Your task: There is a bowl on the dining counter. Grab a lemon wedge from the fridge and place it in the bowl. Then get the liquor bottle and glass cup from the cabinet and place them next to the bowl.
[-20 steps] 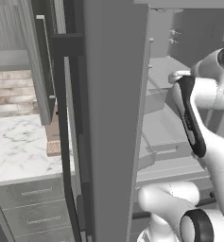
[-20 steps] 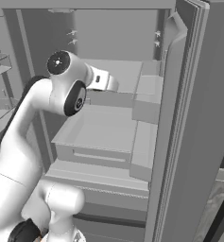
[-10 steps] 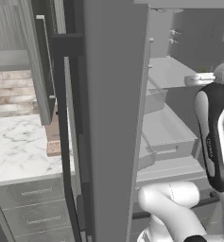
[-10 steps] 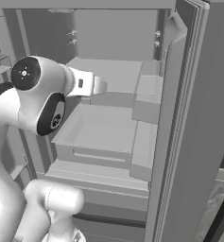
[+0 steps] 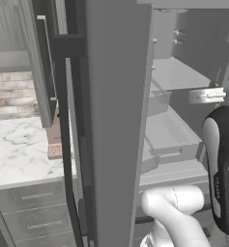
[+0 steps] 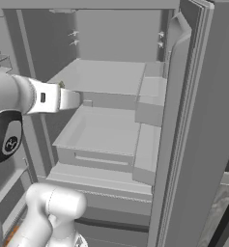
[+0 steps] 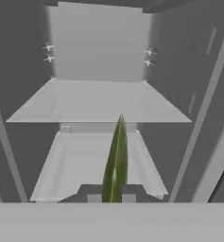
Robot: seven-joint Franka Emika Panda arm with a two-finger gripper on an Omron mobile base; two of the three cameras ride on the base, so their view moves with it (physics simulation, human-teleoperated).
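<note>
In the hand view my gripper [image 7: 111, 196] is shut on the lemon wedge [image 7: 116, 158], a thin greenish-yellow sliver standing up between the two dark fingertips [image 7: 94, 194]. It faces into the open fridge [image 7: 99, 101], in front of a bare shelf and a drawer below it. From the right base view, the white hand [image 6: 53, 98] reaches in from the left at shelf height, a speck of the wedge [image 6: 62, 85] above it. The left base view has the hand [image 5: 207, 95] at the right edge. The bowl, dining counter, liquor bottle and glass cup are out of view.
The open fridge door [image 5: 116, 120] stands close on the left with its dark handle [image 5: 67, 125]; the other door [image 6: 198, 125] stands on the right. A marble worktop [image 5: 19, 149] backed by brick tiles lies left, under a grey wood-grain wall cabinet [image 5: 9, 29].
The arm has swung back out of the fridge: its elbow has moved toward the base and the hand has drawn away from the shelf, still shut on the wedge.
</note>
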